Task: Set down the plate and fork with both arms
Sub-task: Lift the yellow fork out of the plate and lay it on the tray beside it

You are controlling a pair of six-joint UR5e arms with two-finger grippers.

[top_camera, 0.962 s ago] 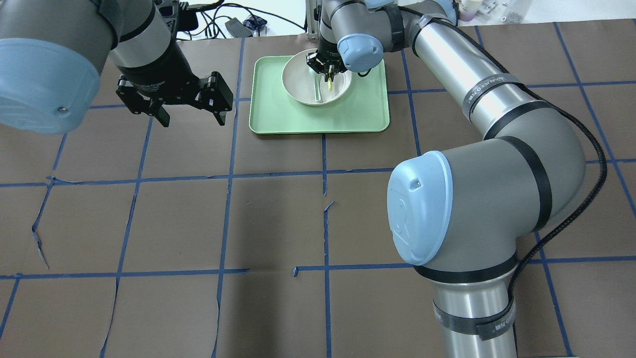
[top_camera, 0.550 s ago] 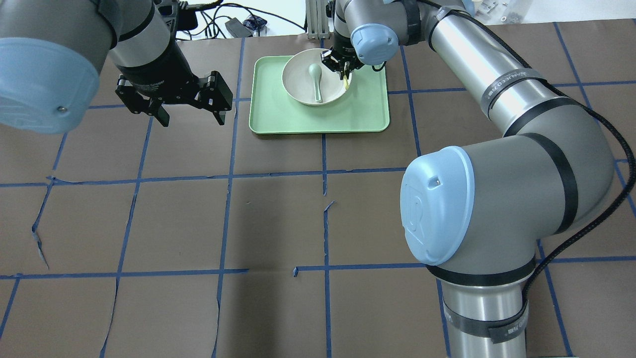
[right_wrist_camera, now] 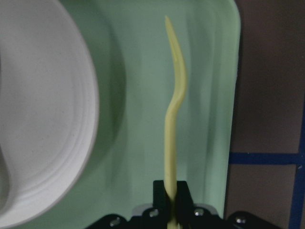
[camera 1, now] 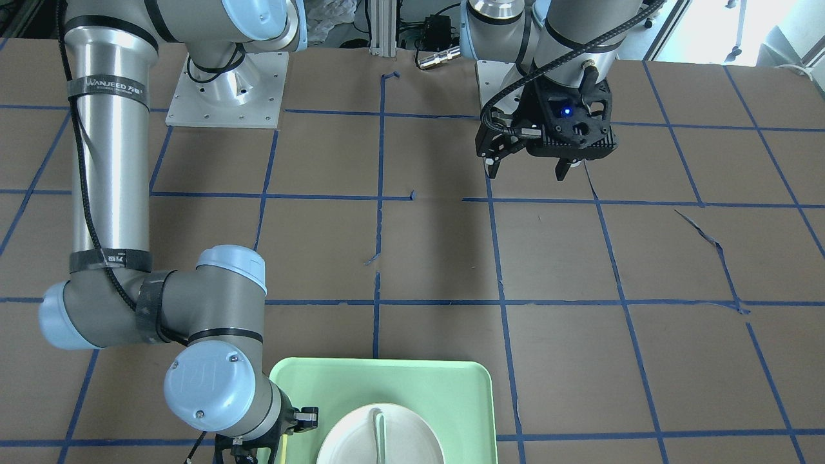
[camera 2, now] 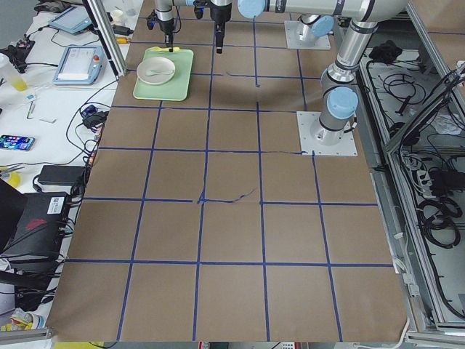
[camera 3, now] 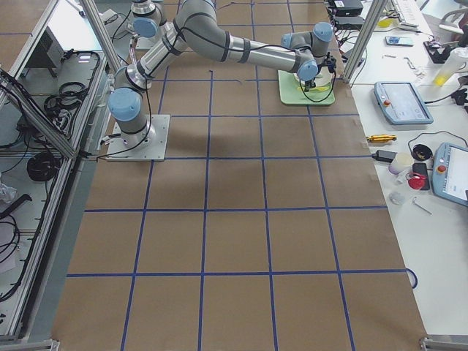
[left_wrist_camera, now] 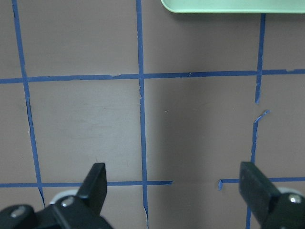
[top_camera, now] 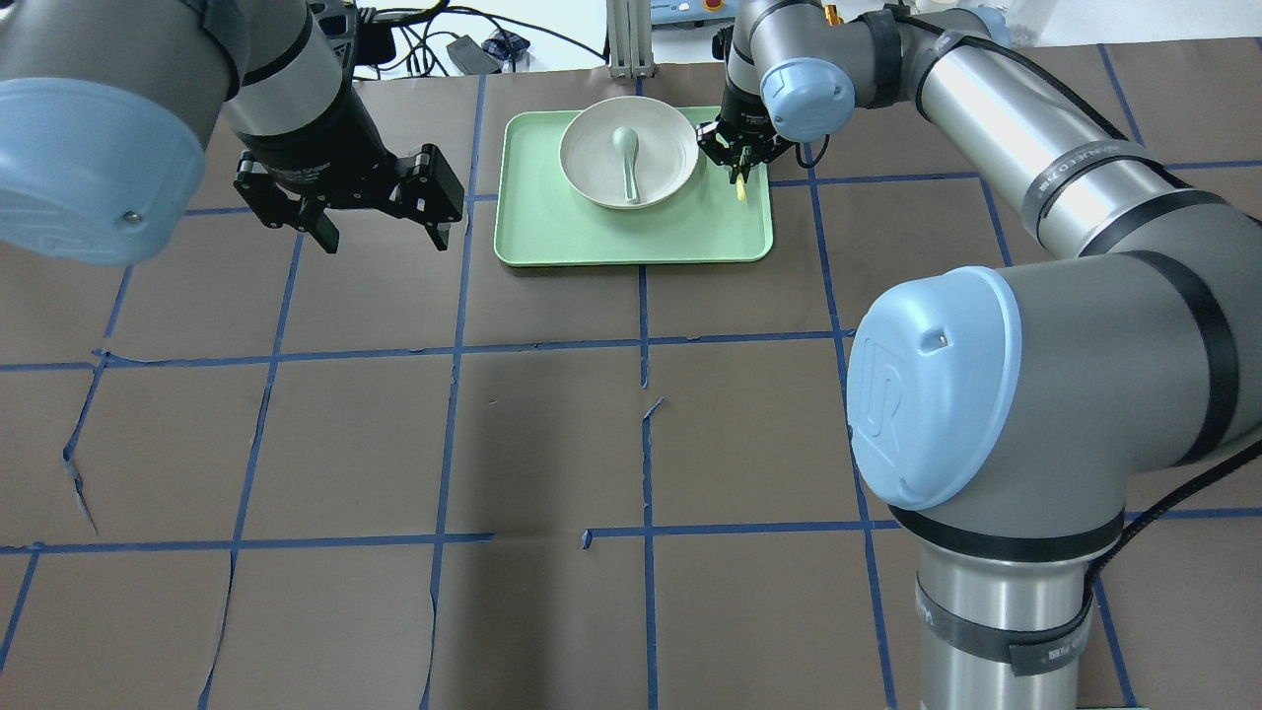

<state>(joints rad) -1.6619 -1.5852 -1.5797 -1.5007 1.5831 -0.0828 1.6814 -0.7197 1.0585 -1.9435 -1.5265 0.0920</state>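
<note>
The white plate sits on the far part of the light green tray, with a pale grey-green spoon in it. My right gripper is shut on the yellow fork and holds it above the tray's right edge, just right of the plate. In the right wrist view the fork sticks out from the shut gripper, beside the plate. My left gripper is open and empty above the table, left of the tray.
The table is brown paper with a grid of blue tape. Cables and small devices lie beyond the far edge. The left wrist view shows the tray's near edge and bare table below the open fingers.
My right gripper has lifted the fork out of the plate and carried it right, to the tray's right edge. The spoon is uncovered. The left arm has not moved.
</note>
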